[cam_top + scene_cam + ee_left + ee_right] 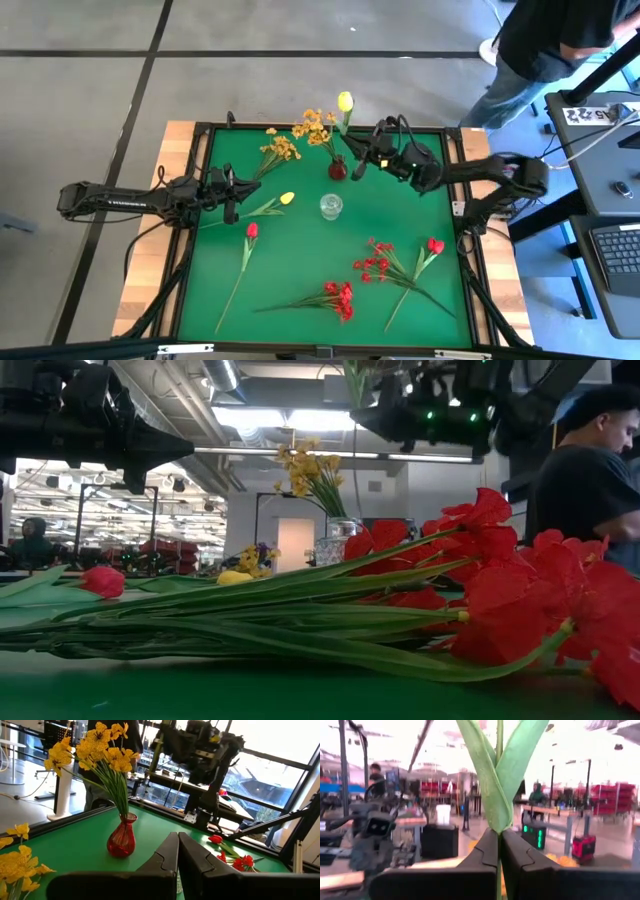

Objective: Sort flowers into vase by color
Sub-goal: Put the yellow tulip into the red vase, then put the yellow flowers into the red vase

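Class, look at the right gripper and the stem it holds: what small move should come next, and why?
Probably lower the yellow tulip stem-first into the red vase. The right gripper is shut on its stem beside that vase, which already holds a yellow-orange spray, so the colours match. The left gripper waits shut near another yellow tulip.
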Motion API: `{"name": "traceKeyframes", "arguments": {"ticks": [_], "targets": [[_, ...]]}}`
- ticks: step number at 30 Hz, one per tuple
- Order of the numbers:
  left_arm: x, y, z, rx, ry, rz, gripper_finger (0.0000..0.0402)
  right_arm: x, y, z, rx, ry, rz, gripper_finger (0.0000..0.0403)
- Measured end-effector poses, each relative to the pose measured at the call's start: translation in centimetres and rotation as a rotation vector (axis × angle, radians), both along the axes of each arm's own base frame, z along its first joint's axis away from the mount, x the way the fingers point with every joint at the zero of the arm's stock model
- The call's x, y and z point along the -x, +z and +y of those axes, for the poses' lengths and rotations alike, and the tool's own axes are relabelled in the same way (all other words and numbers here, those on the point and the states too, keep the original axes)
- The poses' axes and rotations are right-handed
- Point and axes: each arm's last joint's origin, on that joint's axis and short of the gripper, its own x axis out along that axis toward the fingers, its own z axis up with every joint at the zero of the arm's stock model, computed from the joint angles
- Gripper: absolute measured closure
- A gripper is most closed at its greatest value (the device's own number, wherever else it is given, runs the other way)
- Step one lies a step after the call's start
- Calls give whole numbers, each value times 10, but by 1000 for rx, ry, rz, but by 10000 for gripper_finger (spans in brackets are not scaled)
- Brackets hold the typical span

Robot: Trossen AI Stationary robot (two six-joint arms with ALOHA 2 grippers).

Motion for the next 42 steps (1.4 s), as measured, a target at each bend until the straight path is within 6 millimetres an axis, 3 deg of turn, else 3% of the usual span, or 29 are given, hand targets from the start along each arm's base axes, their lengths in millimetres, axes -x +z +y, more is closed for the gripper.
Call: {"name": "traceKeyframes", "arguments": {"ticks": [8, 15, 25, 34, 42], "targets": [[0, 0, 0, 0, 0, 1, 401, -5, -34, -33, -78, 3, -16, 402], [0, 0, 0, 0, 0, 1, 401, -11, -54, -37, -120, 12, 18, 396], [0, 0, 0, 0, 0, 0, 401, -13, -65, -38, -169, -1, 134, 286], [0, 0, 0, 0, 0, 0, 401, -4, -51, -34, -197, -13, 267, 181], [0, 0, 0, 0, 0, 1, 401, 22, -15, -20, -215, 37, 379, 153]]}}
